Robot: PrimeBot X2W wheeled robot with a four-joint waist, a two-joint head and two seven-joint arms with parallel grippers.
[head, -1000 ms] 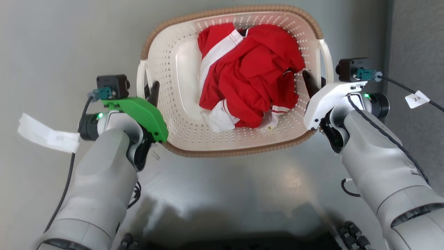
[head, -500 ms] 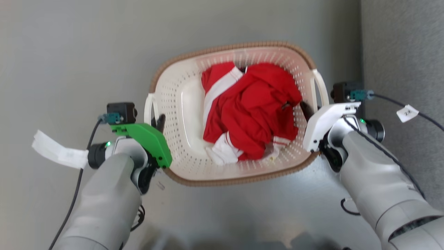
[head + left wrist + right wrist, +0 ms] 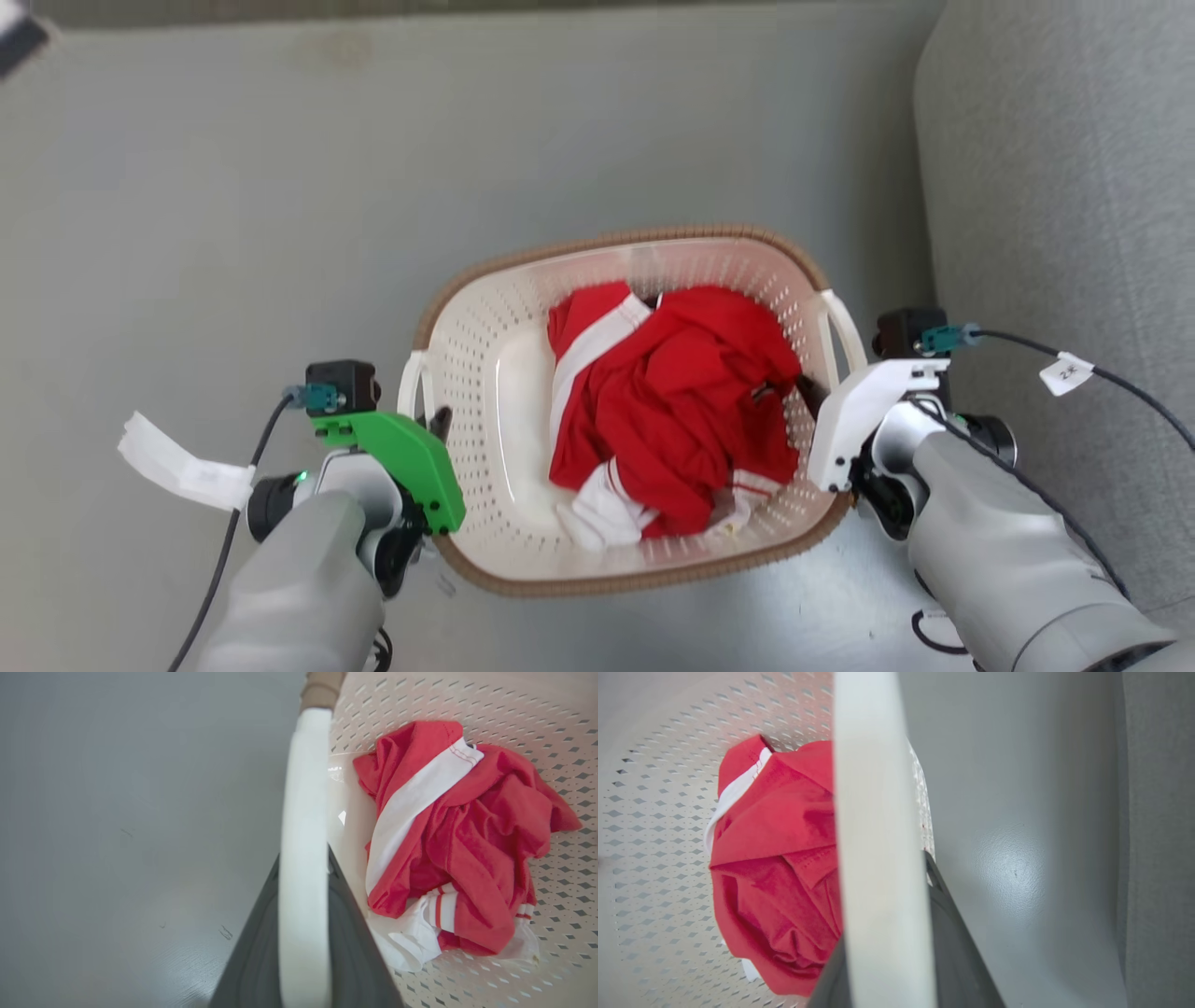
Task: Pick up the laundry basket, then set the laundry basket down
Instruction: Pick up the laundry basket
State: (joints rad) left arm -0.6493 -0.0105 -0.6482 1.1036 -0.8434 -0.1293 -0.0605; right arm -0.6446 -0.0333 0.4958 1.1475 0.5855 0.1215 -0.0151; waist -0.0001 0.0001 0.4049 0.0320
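Observation:
The laundry basket (image 3: pixel 616 241), cream perforated plastic with a brown woven-look rim, hangs between my two arms over the grey floor. A crumpled red and white garment (image 3: pixel 672 411) lies inside it. My left gripper (image 3: pixel 431 425) is shut on the basket's left white handle (image 3: pixel 303 812), its dark fingers (image 3: pixel 254 952) on either side of the bar. My right gripper (image 3: pixel 814 392) is shut on the right white handle (image 3: pixel 873 812), with a dark finger (image 3: pixel 962 952) beside it. Both wrist views look past the handle onto the garment (image 3: pixel 780 858) and the basket's perforated wall (image 3: pixel 537 728).
A grey upholstered piece of furniture (image 3: pixel 1055 187) runs along the right side, close to my right arm. Smooth grey floor (image 3: pixel 233 187) spreads to the left of the basket and beyond it. White paper tags hang from the wrist cables (image 3: pixel 177 462).
The whole head picture has shifted, so the camera moved: basket and arms sit lower and look smaller, with more floor showing. Both grippers keep the same hold on the handles.

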